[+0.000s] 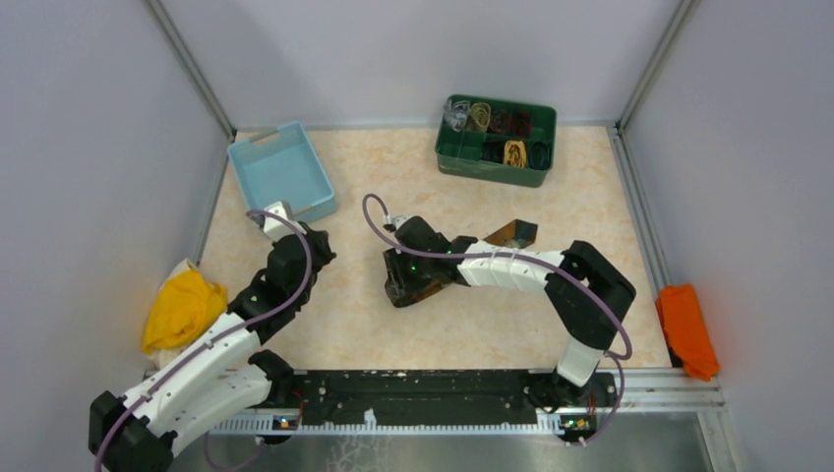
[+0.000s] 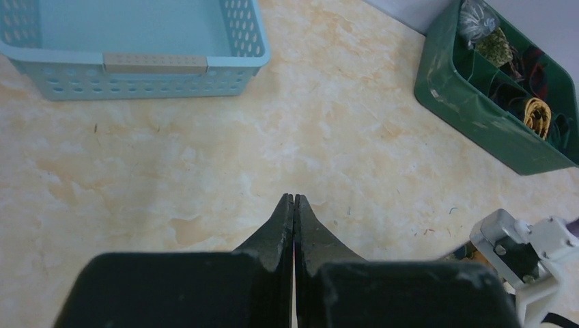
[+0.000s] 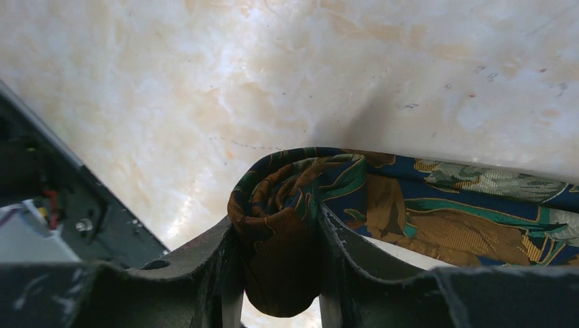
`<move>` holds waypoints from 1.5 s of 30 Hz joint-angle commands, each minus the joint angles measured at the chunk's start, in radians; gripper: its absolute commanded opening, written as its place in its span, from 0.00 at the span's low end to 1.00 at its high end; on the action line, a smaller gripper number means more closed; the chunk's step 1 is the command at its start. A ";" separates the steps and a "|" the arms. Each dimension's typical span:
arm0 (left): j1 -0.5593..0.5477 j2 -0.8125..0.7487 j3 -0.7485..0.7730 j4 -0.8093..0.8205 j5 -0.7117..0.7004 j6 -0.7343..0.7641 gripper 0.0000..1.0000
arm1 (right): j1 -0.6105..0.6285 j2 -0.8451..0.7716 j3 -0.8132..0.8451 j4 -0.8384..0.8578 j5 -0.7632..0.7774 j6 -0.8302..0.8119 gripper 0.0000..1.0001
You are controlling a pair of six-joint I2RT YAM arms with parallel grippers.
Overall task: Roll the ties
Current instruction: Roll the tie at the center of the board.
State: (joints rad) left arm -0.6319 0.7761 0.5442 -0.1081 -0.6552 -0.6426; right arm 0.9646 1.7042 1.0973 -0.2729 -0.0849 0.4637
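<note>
A dark brown tie (image 3: 382, 205) with gold and teal pattern is partly rolled. My right gripper (image 3: 276, 225) is closing on the rolled end (image 3: 283, 239), and the loose length trails off to the right across the table. In the top view the right gripper (image 1: 408, 280) sits at the table's middle, and the tie's wide end (image 1: 513, 234) shows behind the forearm. My left gripper (image 2: 293, 201) is shut and empty above bare table; in the top view it (image 1: 317, 244) is near the blue basket. A pile of yellow and beige cloth (image 1: 182, 310) lies at the left edge.
A light blue basket (image 1: 282, 169) stands at the back left, also in the left wrist view (image 2: 153, 65). A green divided box (image 1: 497, 140) with rolled ties stands at the back right, also in the left wrist view (image 2: 471, 109). An orange cloth (image 1: 686, 329) lies outside the right rail.
</note>
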 commanded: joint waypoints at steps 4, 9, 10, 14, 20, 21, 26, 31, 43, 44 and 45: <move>0.006 0.072 0.017 0.101 0.152 0.074 0.00 | -0.101 -0.022 -0.184 0.314 -0.310 0.212 0.36; 0.007 0.136 0.045 0.128 0.235 0.085 0.00 | -0.167 -0.065 -0.317 0.464 -0.391 0.291 0.35; 0.006 0.145 0.049 0.138 0.250 0.090 0.00 | -0.181 -0.076 -0.336 0.478 -0.397 0.300 0.35; 0.006 0.174 0.057 0.172 0.297 0.095 0.00 | -0.243 -0.123 -0.429 0.574 -0.450 0.335 0.35; 0.005 0.214 0.078 0.196 0.332 0.099 0.00 | -0.326 -0.131 -0.448 0.554 -0.498 0.317 0.34; 0.005 0.222 0.081 0.200 0.334 0.100 0.00 | -0.343 -0.128 -0.450 0.552 -0.507 0.311 0.33; 0.006 0.262 0.087 0.223 0.350 0.099 0.00 | -0.432 -0.102 -0.464 0.551 -0.578 0.280 0.31; 0.004 0.309 0.109 0.242 0.366 0.104 0.00 | -0.500 -0.094 -0.488 0.593 -0.645 0.283 0.30; -0.001 0.348 0.150 0.239 0.356 0.123 0.00 | -0.481 -0.047 -0.437 0.610 -0.739 0.284 0.28; 0.000 0.341 0.145 0.235 0.351 0.127 0.00 | -0.459 -0.032 -0.423 0.610 -0.738 0.286 0.28; -0.001 0.334 0.142 0.231 0.345 0.129 0.00 | -0.436 -0.020 -0.413 0.630 -0.740 0.306 0.28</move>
State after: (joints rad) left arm -0.6323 1.1313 0.6758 0.1200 -0.2985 -0.5343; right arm 0.4599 1.6405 0.6167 0.3027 -0.7887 0.7620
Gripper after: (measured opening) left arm 0.004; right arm 0.282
